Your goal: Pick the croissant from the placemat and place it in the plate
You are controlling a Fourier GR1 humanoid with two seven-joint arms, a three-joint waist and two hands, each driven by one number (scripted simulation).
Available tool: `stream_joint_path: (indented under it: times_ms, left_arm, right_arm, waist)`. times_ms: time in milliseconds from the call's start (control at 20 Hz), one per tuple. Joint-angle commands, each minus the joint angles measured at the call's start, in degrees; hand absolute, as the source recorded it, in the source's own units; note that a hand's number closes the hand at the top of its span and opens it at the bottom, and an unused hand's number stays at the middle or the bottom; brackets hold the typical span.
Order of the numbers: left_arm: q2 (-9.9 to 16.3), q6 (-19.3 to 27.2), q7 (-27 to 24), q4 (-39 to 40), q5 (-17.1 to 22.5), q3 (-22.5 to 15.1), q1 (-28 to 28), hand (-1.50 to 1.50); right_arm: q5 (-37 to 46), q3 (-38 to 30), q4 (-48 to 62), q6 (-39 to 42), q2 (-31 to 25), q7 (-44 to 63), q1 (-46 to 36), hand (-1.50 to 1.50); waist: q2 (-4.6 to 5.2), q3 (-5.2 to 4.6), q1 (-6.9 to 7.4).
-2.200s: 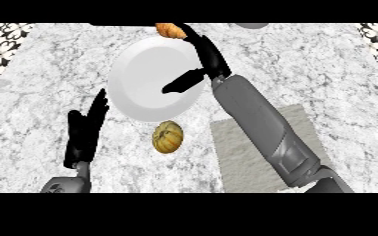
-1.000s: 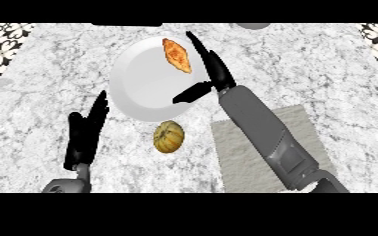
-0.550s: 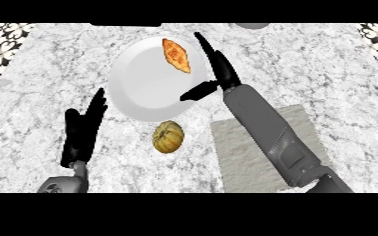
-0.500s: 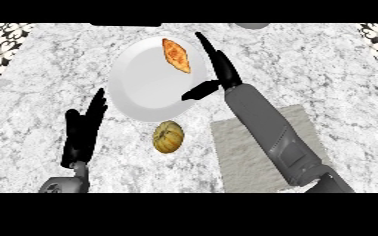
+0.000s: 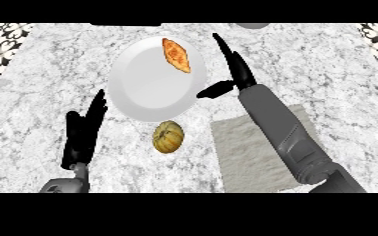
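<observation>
The orange-brown croissant [image 5: 176, 55] lies on the upper right part of the white plate [image 5: 148, 87]. My right hand [image 5: 235, 72] hovers just right of the plate's rim, open, fingers straight and pointing away, thumb reaching toward the plate, apart from the croissant. The grey placemat [image 5: 255, 150] lies at the lower right, partly under my right forearm, with nothing visible on it. My left hand [image 5: 85, 130] rests open at the lower left, fingers up.
A small yellow-green pumpkin-like object [image 5: 167, 136] sits on the marble counter just below the plate. A grey object [image 5: 253, 25] peeks in at the top edge, right of centre. Patterned strips show at the far upper corners.
The croissant, held above the plate's far edge 2.2 s ago, now lies on the plate. My right hand has let go and drawn back to the right. The left hand has not moved.
</observation>
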Motion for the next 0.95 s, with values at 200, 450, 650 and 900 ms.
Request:
stream_joint_path:
  times_ms: [200, 450, 650, 900]
  left_arm:
    - [-1.39, 0.28, -1.71, 2.49, -0.07, 0.01, -0.63, 0.0]
    - [-0.22, -0.99, -1.41, -1.37, 0.22, -0.04, 2.63, 0.0]
    - [-1.89, 1.97, 3.31, -0.5, -1.71, -0.59, -2.46, 0.0]
    - [0.3, -1.24, -0.71, 1.26, 0.5, 1.44, -1.16, 0.0]
  right_arm:
    - [0.97, -4.27, 1.97, 0.27, -1.68, -0.87, -1.48, -1.5]
    - [1.29, -6.39, 3.07, -1.59, -4.67, -4.15, 1.41, -1.5]
    - [1.68, -7.4, 2.01, 0.42, -5.96, -2.17, 1.01, -1.5]
    - [3.78, -7.59, 4.7, -3.29, -4.64, -2.33, 0.18, -1.5]
  waist:
    - [0.07, -0.01, 0.04]
    - [0.07, 0.01, 0.28]
    - [-0.1, 0.0, -0.37]
    - [0.09, 0.0, 0.16]
